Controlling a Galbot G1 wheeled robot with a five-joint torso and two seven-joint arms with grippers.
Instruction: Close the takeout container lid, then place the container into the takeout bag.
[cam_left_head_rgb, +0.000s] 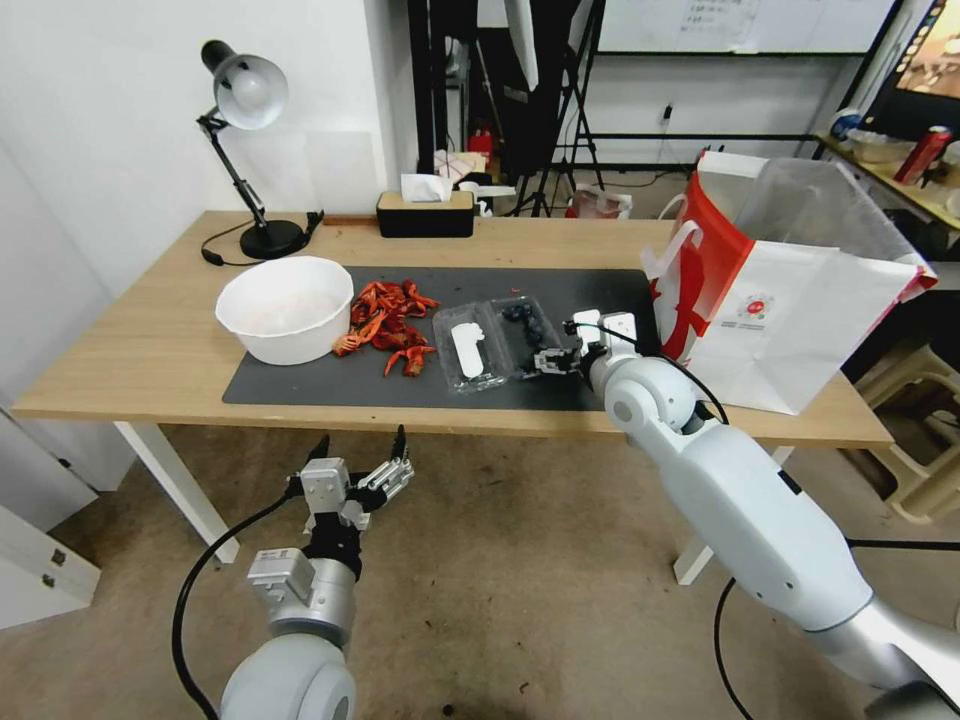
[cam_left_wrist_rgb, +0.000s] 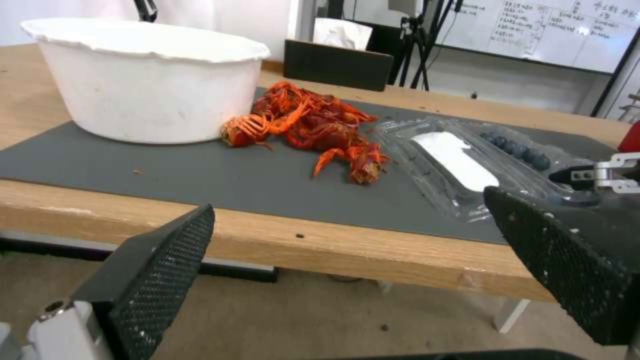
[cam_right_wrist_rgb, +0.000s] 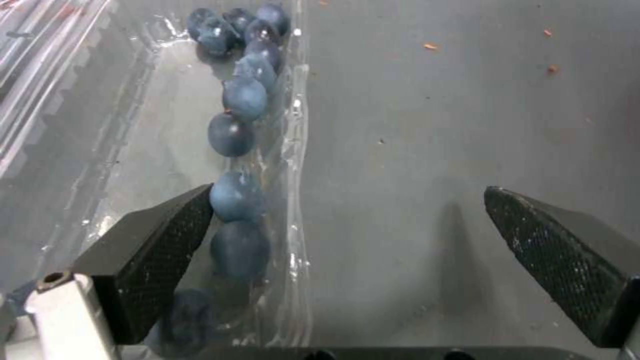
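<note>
Left gripper (cam_left_head_rgb: 360, 450) is held in front of the front edge of the wooden bench (cam_left_head_rgb: 150, 350), out over the floor, its fingers spread wide and holding nothing; the arm is tucked, judged parked.

On the bench's dark grey rectangular mat (cam_left_head_rgb: 300, 380) stands a large white round bowl (cam_left_head_rgb: 285, 308), with a heap of red crayfish (cam_left_head_rgb: 392, 322) just beside it.

Next along lies the takeout container (cam_left_head_rgb: 500, 342), a small clear plastic hinged clamshell box, lying open and flat. Its lid (cam_left_head_rgb: 466, 348), the clear half bearing a white label sticker, lies toward the crayfish; the tray half holds dark blueberries (cam_right_wrist_rgb: 240, 130) lined along its outer wall. The lid is not yet closed.

Right gripper (cam_left_head_rgb: 553, 362) sits low at the tray's outer edge, arm stretched forward over the bench front. Its fingers are well apart and grip nothing: one finger (cam_right_wrist_rgb: 160, 250) is over the tray by the berries, the other over bare mat, straddling the tray wall. Judged an approach to that edge.

The takeout bag (cam_left_head_rgb: 790, 320), large white paper with red sides, stands open at the bench's right end, near the container, ready for loading.
</note>
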